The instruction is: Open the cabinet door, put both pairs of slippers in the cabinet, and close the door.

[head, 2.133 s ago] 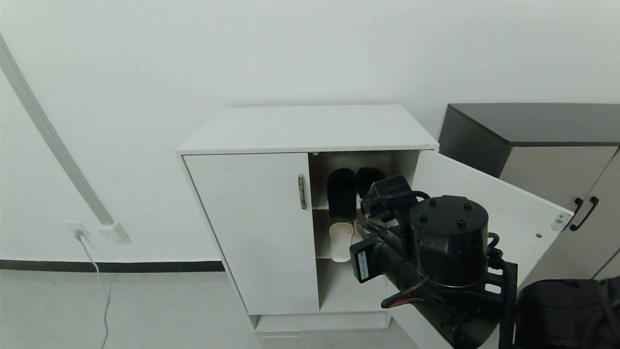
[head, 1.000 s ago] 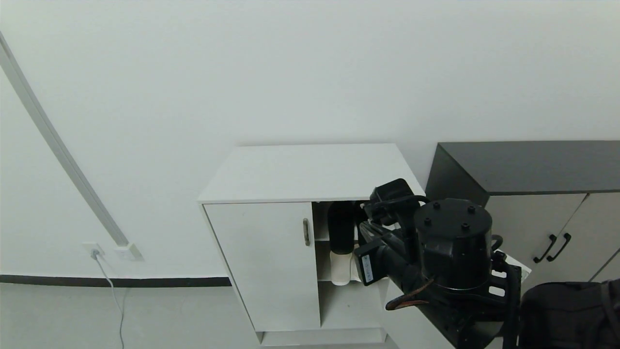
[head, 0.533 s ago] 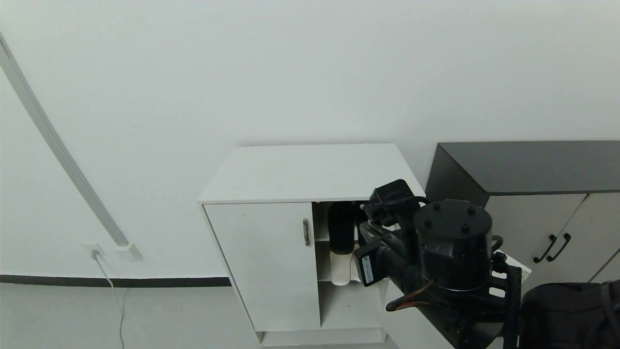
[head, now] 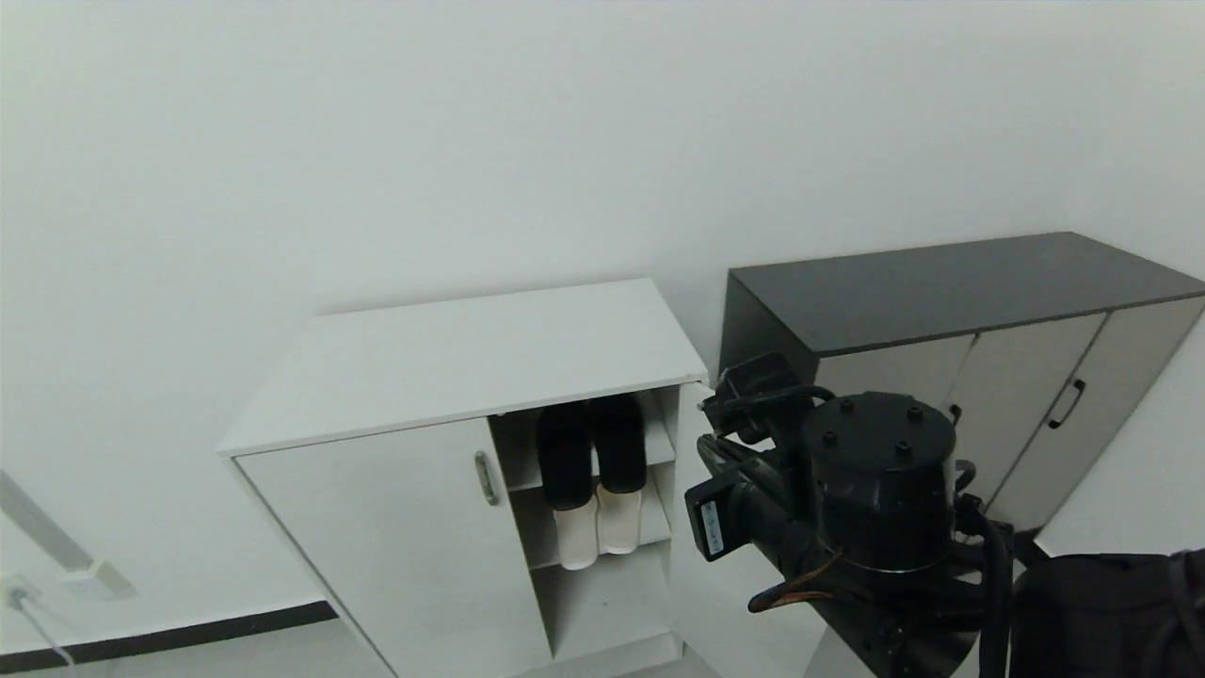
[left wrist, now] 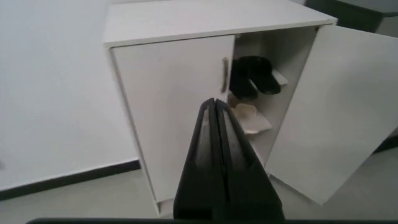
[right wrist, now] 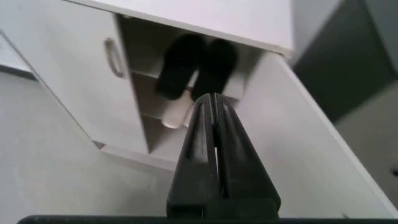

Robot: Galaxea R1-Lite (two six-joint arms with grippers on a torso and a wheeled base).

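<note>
Far left, low on the wall: socket (head: 14, 593) below a slanted trunking strip (head: 47, 546).

Left of centre: white cabinet (head: 452, 363), standing on the floor against the wall. Left door (head: 377, 537) shut, metal handle (head: 486, 477) at its right edge.

Left jaws: clenched flat together, grasping nothing. Positioned in front of the shut left door and aimed at it, well apart from the cabinet. Both pairs of slippers to the right of the tips and farther in, no contact.

Centre: right compartment open. Black slippers (head: 591, 447) side by side on the upper shelf, ends out over its front edge. White slippers (head: 597, 532) side by side on the shelf directly below. Bottom compartment below these.

Right jaws: clenched together, grasping nothing. Positioned low in front of the open compartment, aimed up at the two shelves, both pairs beyond the tips and well apart from them.

Right of the opening: right door (head: 701, 603) swung wide open toward the near side.

Far right: dark-topped cabinet (head: 941, 282), doors shut, just beside the white cabinet.
</note>
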